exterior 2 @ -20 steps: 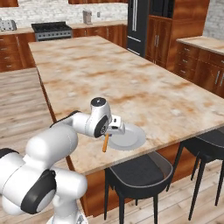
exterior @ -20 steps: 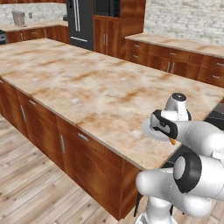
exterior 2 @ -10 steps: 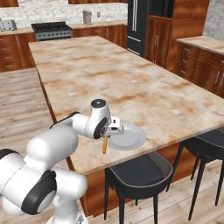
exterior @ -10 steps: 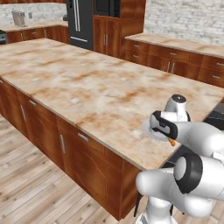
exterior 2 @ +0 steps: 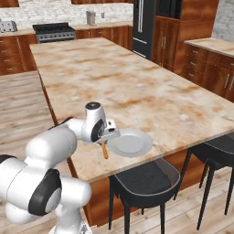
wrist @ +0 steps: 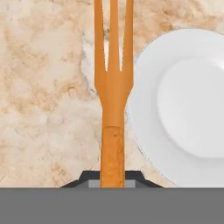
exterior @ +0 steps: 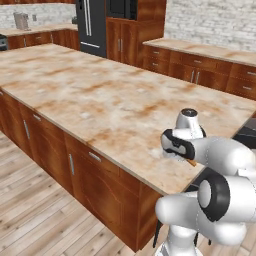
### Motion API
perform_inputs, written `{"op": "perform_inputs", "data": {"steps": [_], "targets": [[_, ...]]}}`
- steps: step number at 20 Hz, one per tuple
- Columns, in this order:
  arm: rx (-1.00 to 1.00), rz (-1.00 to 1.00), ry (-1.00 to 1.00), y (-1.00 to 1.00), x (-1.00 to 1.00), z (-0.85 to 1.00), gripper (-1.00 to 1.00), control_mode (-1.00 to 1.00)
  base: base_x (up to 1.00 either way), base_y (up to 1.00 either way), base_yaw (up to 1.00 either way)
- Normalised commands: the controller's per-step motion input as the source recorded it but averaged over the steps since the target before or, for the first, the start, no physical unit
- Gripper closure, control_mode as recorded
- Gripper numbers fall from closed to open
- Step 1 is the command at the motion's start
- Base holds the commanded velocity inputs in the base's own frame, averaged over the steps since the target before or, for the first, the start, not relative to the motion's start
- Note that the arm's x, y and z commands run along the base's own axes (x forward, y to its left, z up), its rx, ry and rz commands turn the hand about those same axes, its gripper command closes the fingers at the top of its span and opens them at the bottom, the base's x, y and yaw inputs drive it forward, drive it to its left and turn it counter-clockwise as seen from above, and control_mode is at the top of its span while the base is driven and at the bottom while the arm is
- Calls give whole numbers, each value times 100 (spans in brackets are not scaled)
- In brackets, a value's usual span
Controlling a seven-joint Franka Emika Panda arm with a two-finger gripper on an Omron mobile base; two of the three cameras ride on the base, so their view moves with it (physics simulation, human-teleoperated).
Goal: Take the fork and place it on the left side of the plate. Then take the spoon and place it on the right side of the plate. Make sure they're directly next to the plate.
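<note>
Right under the pincer (wrist: 113, 181), the fork (wrist: 113, 87) runs straight out from between the fingertips, tines pointing away, handle clamped narrow between the jaws in the hand view. We read that as closed on the fork, not wide.

Changes vs. a sec ago: the arm has moved the fork left. In the right base view the arm sits in a low pose at the counter (exterior 2: 137, 87) edge, w/ the fork's orange handle (exterior 2: 105, 150) poking out below the wrist, further left than in both earlier pics. Same in the left base view: a bit of orange (exterior: 191, 162) peeks from under the hand, as before. No base drive, since the scene hasn't shifted.

The plate (wrist: 188, 105) lies just to one side of the pincer, its rim v. near the fork's neck. We can't tell if they touch or if a sliver of counter shows between. In the right base view the plate (exterior 2: 130, 142) sits just beyond the hand, and the fork is on its left side.

What it means, in our judgement: the fork is approx. at its target spot beside the plate and the arm has been moving left, so release is prob. next. Whether the fork already rests on the counter, we can't tell. The spoon part isn't started yet.
</note>
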Motion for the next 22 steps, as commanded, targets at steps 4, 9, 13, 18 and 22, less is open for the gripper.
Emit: {"op": "perform_inputs", "data": {"steps": [4,9,13,18,22], "targets": [[-5,2,5,39,9,-34,100,-100,0,0,0],[0,7,3,9,20,-42,100,-100,0,0,0],[1,10,31,-2,20,-23,100,-100,0,0,0],[4,11,25,-9,28,-21,100,-100,0,0,0],[3,5,15,-2,22,-14,100,-100,0,0,0]]}}
